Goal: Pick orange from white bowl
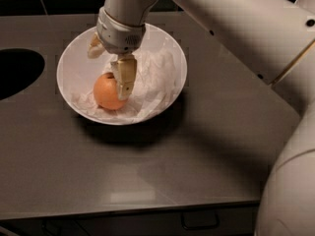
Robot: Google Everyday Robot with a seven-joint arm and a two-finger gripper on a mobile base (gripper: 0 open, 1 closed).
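In the camera view, the white bowl sits on the grey table toward its far edge, left of the middle, near a dark oval opening at the left edge. The orange lies in the bowl's near-left part on crumpled white paper. The gripper reaches down into the bowl, its fingers spread apart. One finger hangs in front of the orange's right side, and the other is raised at the upper left, clear of the fruit.
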